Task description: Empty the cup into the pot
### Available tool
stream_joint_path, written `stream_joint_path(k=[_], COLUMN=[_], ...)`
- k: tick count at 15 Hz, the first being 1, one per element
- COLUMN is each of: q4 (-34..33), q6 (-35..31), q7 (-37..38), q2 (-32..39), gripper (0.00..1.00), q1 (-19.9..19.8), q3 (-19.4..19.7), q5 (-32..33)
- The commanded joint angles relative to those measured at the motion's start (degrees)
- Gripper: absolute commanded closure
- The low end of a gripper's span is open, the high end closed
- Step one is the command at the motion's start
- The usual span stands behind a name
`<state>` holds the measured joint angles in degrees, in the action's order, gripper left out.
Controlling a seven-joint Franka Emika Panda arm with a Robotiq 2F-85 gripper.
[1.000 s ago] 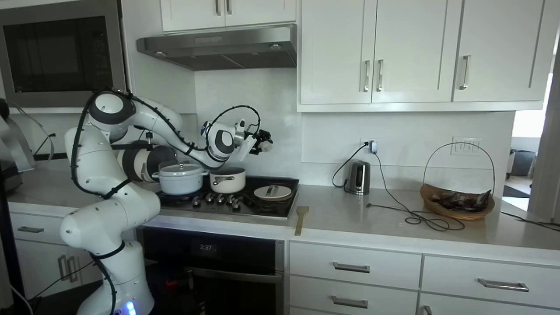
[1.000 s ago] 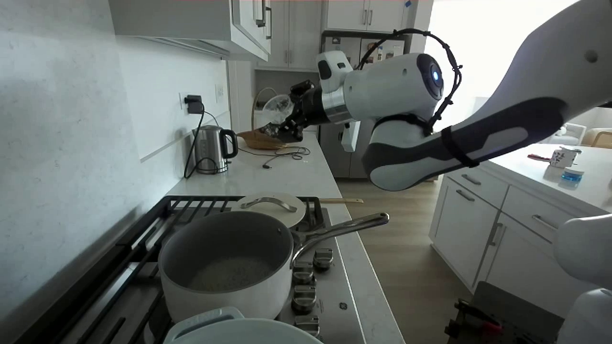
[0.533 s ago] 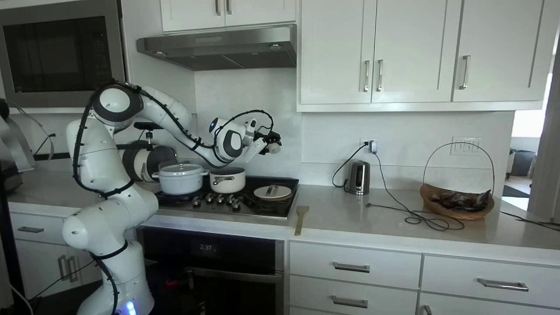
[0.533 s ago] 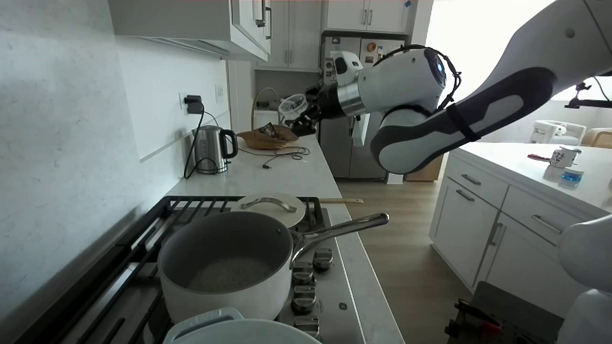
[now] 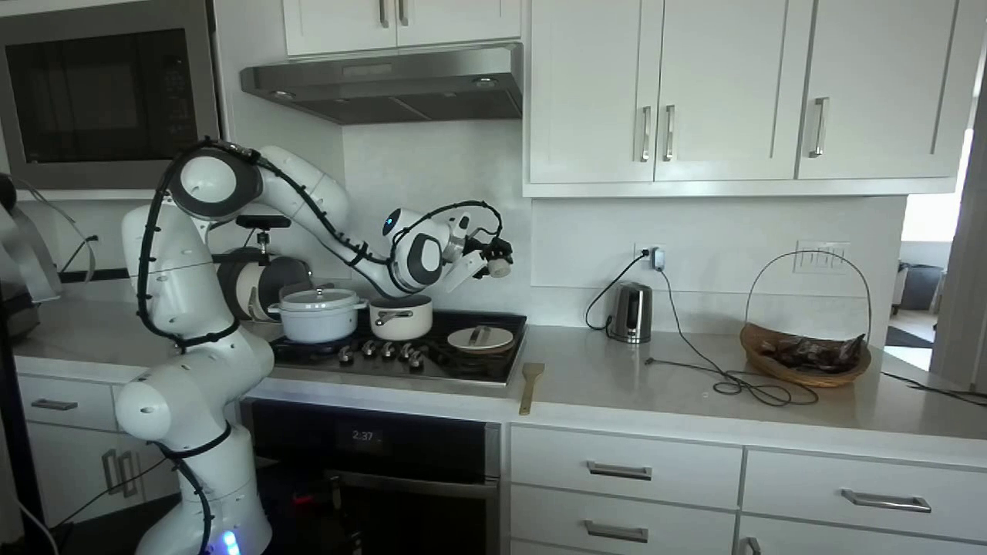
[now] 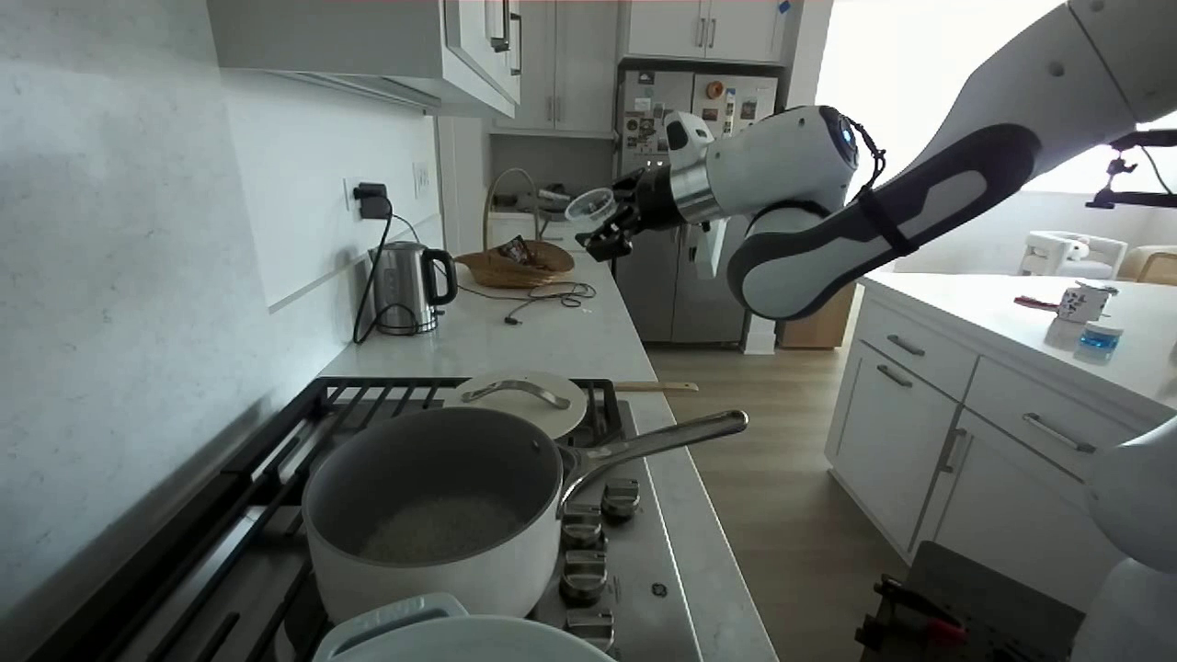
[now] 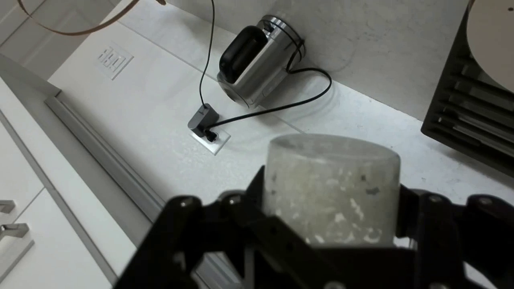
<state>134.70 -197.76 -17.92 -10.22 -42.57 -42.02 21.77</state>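
Note:
My gripper (image 6: 618,216) is shut around a small clear plastic cup (image 6: 589,210). It holds the cup in the air beyond the stove, well apart from the pot. In the wrist view the cup (image 7: 331,196) sits between both fingers (image 7: 331,212) and shows pale bits and specks. In an exterior view its rim faces mostly up, with a slight tilt. The pot (image 6: 432,579) is a white saucepan with a grey inside and a metal handle; pale grainy stuff lies on its bottom. The pot also stands on the stove in an exterior view (image 5: 401,320).
A lidded light-blue pot (image 5: 318,316) stands beside the saucepan. A white lid (image 6: 519,405) lies on the far burner. A wooden spatula (image 5: 530,385), steel kettle (image 5: 631,312), cords and wicker basket (image 5: 806,362) are on the counter. A range hood (image 5: 385,81) hangs above.
My gripper has moved away from the pot, towards the kettle side, and a little lower in an exterior view. The cup has gone with it and turned from facing the camera to nearer upright.

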Motion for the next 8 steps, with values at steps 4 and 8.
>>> stream_joint_path(k=[4, 8], q4=[-3.0, -5.8], q6=[-0.8, -0.8], q7=[0.2, 3.9], q2=[5.3, 9.4], gripper=[0.68, 0.68], q1=[7.8, 18.2], q3=[11.1, 21.8], q5=[6.2, 10.4])
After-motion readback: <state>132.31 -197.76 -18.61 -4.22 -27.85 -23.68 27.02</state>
